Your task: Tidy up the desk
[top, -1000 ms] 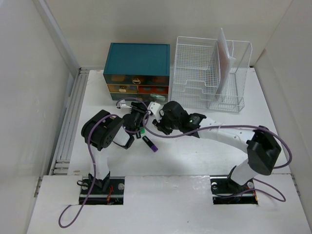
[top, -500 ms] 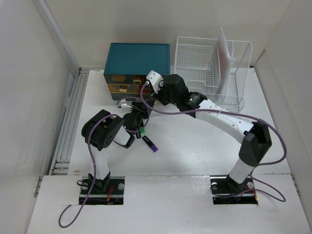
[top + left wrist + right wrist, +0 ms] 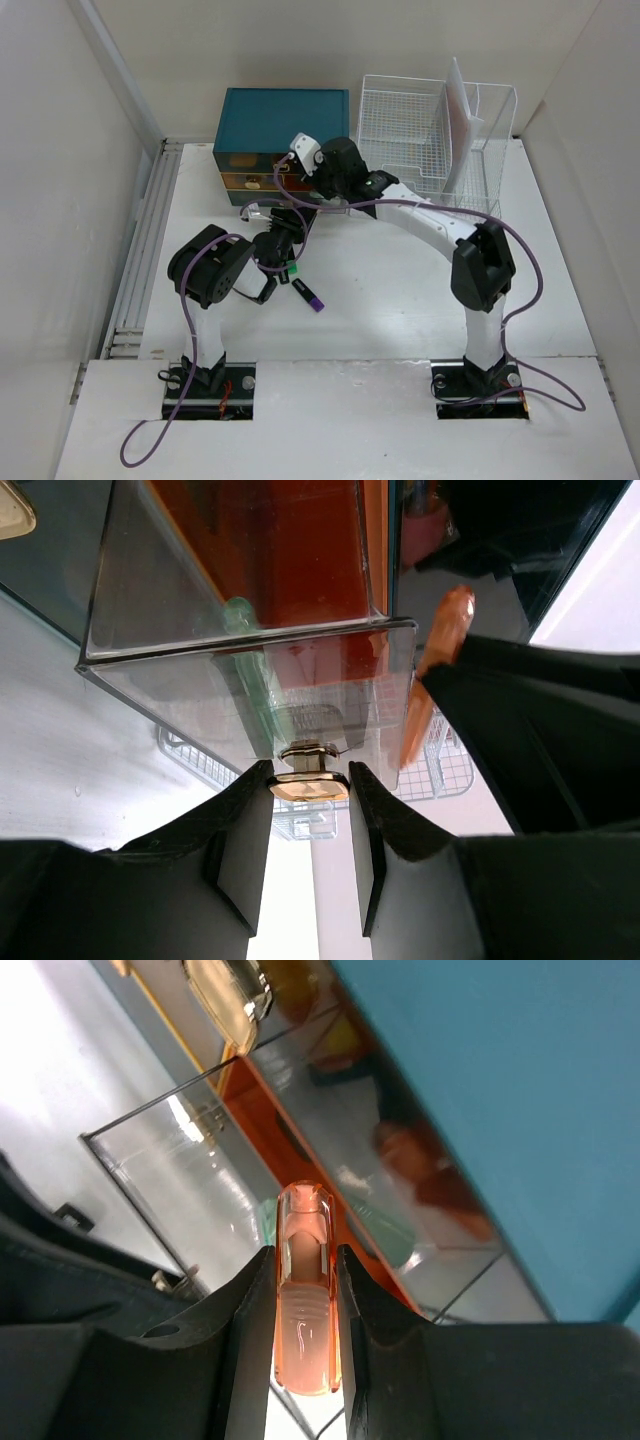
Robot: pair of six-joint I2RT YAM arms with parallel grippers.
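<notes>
Over white desk (image 3: pixel 400 300), left gripper (image 3: pixel 308 800) pinches drawer handle (image 3: pixel 310 785), right gripper (image 3: pixel 302 1310) clamps orange pen (image 3: pixel 303 1260); contents blurred.

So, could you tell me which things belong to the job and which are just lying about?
Job: orange pen in the right jaws; clear drawer, left jaws on its gold handle; teal chest; purple pen on desk, probably next.
Lying about: wire rack, its papers.

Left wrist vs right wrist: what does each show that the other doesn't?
Left wrist only: left gripper shut on the gold handle of the clear drawer; wire rack mesh behind. Right wrist only: right gripper shut on the orange pen; teal chest wall; a second gold handle. Both: the pulled-out clear drawer, a green pen inside it, the orange pen.
</notes>
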